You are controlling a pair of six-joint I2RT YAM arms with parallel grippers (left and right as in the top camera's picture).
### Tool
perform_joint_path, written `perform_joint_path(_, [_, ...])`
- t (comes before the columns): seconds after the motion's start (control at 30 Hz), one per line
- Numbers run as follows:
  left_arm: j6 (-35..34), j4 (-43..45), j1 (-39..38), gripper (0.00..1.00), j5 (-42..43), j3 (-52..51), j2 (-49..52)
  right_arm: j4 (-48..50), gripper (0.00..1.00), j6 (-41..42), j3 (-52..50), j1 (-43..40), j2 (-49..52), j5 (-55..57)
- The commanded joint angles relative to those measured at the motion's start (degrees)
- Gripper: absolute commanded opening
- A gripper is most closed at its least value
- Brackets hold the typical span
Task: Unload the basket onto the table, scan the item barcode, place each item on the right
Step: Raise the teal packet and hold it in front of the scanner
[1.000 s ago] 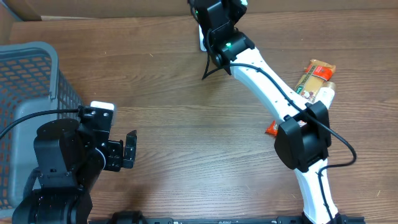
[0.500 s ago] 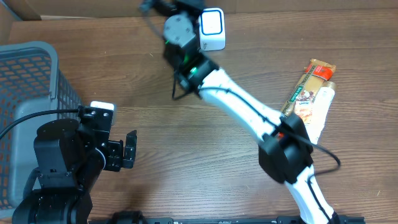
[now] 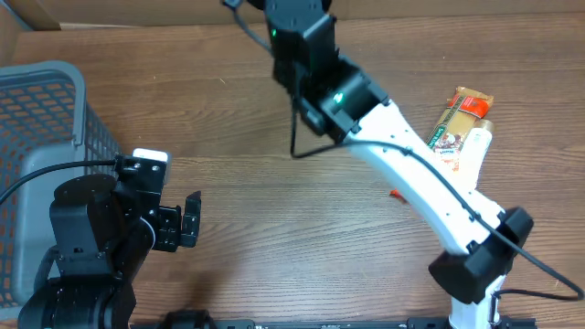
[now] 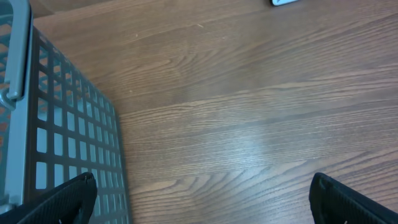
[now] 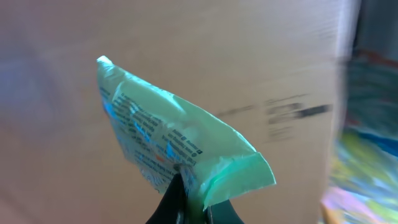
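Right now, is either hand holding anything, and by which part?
The right hand pinches a pale green printed packet by its lower edge, next to the sealed end. The left hand is open and holds nothing.

Looks like a brown wood-grain table. Bears a grey mesh basket at the left edge. Holds, toward the right, an orange-brown packet with a white tube lying against it. Carries a small red scrap nearer the middle, mostly hidden. Shows the edge of a white object at the far side in the left wrist view.
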Motion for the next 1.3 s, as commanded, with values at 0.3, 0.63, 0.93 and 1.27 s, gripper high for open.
perform_joint_path(0.3, [1.27, 0.22, 0.22, 1.00, -0.52, 0.24, 0.07, 1.62, 0.04, 5.53, 0.09, -2.27, -0.20, -3.30])
perform_joint_path(0.63, [1.27, 0.22, 0.22, 1.00, -0.52, 0.24, 0.07, -2.16, 0.04, 7.43, 0.07, -4.09, 3.74, -11.98])
perform_joint_path(0.93, [1.27, 0.22, 0.22, 1.00, -0.52, 0.24, 0.07, 8.92, 0.04, 6.71, 0.07, -9.64, 14.29, -12.74])
perform_joint_path(1.27, [1.27, 0.22, 0.22, 1.00, -0.52, 0.24, 0.07, 10.16, 0.04, 6.84, 0.07, -12.17, 22.56, -18.01])
